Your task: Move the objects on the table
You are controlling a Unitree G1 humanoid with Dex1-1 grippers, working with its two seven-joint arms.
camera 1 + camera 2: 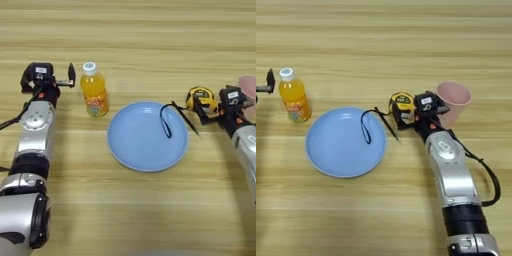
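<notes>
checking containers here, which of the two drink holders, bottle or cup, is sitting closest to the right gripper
The pink cup, just beside the right gripper. The orange-drink bottle stands far across the blue plate.

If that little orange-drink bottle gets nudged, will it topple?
Probably, if pushed high: the small white-capped orange-drink bottle stands upright, tall and narrow. It looks full, so likely heavy for its size. Once down, its round body would probably roll across the light wooden table.

A round blue plate lies flat in the middle. It is wide and shallow, with a low rim.
</notes>
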